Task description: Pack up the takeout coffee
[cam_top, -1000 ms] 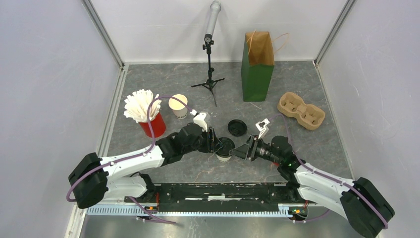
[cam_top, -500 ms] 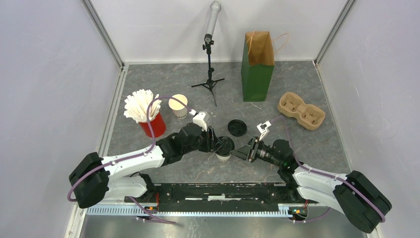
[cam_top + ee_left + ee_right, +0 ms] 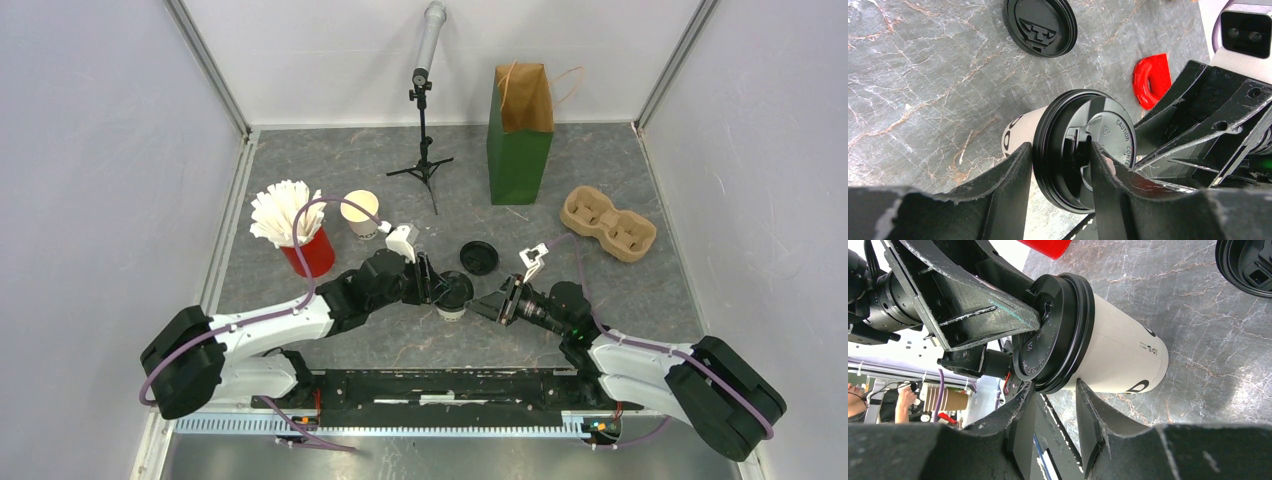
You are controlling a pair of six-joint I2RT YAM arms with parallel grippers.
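The takeout coffee (image 3: pixel 452 298), a cream paper cup with a black lid, stands upright between my two grippers on the table's front middle. My left gripper (image 3: pixel 437 287) is part shut on the lid's rim. In the left wrist view (image 3: pixel 1060 160), one finger is under the rim and the other on the lid top (image 3: pixel 1088 145). My right gripper (image 3: pixel 488 300) comes in from the right. In the right wrist view (image 3: pixel 1055 395), its fingers pinch the lid's rim and the cup wall (image 3: pixel 1118 355).
A spare black lid (image 3: pixel 479 257) lies just behind the cup. An open cream cup (image 3: pixel 361 215) and a red cup of white sticks (image 3: pixel 305 245) stand at the left. The green paper bag (image 3: pixel 520 130), cardboard carrier (image 3: pixel 607 222) and a tripod (image 3: pixel 424 130) stand at the back.
The right gripper has hardly moved against the cup. The cup and the left gripper have hardly shifted.
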